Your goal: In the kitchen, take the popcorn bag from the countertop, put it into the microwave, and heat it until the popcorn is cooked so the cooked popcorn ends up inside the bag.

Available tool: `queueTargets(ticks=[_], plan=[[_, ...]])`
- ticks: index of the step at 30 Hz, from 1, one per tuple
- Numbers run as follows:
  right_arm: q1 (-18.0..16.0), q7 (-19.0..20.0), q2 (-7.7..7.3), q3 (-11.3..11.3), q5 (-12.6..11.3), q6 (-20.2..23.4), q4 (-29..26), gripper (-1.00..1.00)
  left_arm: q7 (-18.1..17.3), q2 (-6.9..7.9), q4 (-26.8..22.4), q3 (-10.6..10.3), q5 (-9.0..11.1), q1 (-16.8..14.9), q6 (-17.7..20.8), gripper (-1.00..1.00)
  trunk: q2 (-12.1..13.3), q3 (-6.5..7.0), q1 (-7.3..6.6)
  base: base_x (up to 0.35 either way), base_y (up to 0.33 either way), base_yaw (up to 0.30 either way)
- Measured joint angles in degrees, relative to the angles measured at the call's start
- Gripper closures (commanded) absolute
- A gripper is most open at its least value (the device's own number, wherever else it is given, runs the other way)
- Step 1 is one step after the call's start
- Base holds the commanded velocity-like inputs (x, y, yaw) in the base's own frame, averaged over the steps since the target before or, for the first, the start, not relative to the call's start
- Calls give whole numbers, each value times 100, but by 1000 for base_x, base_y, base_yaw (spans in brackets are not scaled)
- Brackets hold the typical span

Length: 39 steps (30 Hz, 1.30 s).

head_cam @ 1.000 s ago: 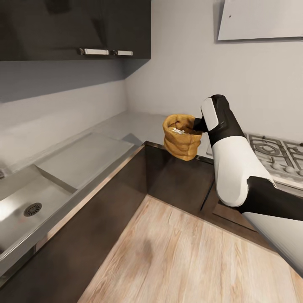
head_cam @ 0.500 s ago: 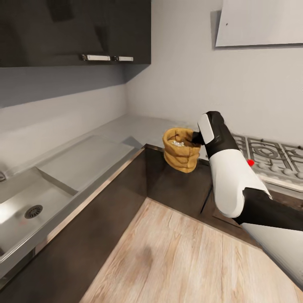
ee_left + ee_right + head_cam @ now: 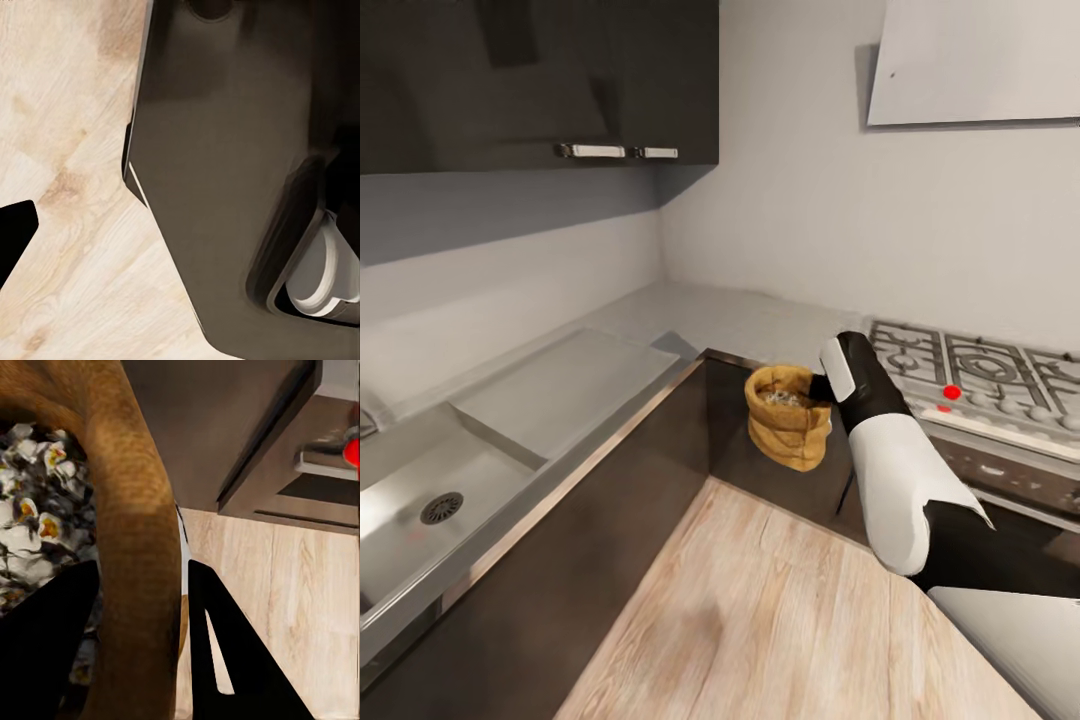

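Small squat tan-brown paper popcorn bag (image 3: 788, 430) hangs in air off glossy grey steel desk (image 3: 690, 325), over wooden floor (image 3: 780, 610), in front of dark cabinet corner

Right gripper (image 3: 822, 392) clamps bag's rolled rim, one finger (image 3: 45, 652) inside, other outside; rim pinch likely keeps mouth up, white kernels inside

Left gripper: cannot tell its state

Microwave presumably elsewhere, so carry comes next
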Motion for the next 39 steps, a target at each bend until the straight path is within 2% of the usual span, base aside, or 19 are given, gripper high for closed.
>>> queueTargets(ticks=[7,13,21,27,39], plan=[[219,17,0,2,-8,0,-1,100,1,0,1,0,0,0,0,-100,0,65,0,0,0,0],[538,25,0,2,5,0,-1,100,0,0,1,0,0,0,0,-100,0,121,0,0,0,0],[578,20,0,-6,5,-36,-4,100,1,0,1,-1,6,-1,0,-100,0,195,-1,0,0,0],[831,16,1,-7,11,-276,-16,100,1,0,2,-6,8,0,0,-100,0,250,-1,0,0,0],[852,25,1,1,5,-302,-9,100,1,1,-5,0,17,0,-1,-100,0,361,-1,0,0,0]])
